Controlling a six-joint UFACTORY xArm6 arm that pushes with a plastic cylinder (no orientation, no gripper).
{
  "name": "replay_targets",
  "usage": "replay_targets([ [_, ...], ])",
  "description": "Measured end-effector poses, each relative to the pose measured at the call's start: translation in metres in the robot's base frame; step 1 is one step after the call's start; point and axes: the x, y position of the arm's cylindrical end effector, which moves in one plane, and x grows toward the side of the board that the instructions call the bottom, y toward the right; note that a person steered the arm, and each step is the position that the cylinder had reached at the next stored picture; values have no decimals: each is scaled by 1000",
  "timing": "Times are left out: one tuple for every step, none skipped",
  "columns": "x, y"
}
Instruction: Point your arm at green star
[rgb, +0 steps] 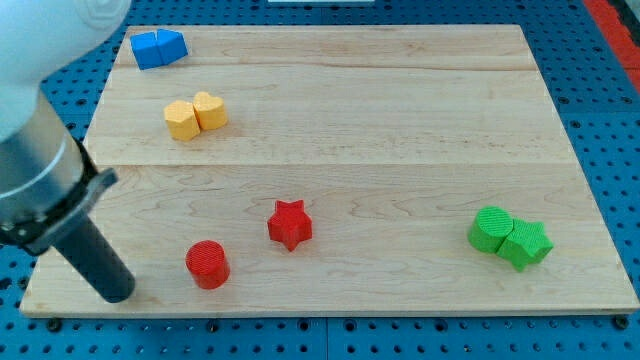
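Note:
The green star (526, 243) lies near the view's lower right corner of the wooden board (400, 120), touching a green round-edged block (490, 229) on its left. My tip (116, 293) rests on the board at the lower left, far from the green star. A red cylinder (207, 264) stands just to the right of my tip, and a red star (289, 224) lies further right.
Two yellow blocks (195, 115) touch each other at the upper left. Blue blocks (159, 47) sit at the board's top left corner. The arm's white and grey body (35, 150) fills the view's left edge. Blue pegboard surrounds the board.

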Motion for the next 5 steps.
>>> replay_targets([
  [-25, 74],
  [-19, 117],
  [-9, 106],
  [-9, 105],
  [-9, 105],
])
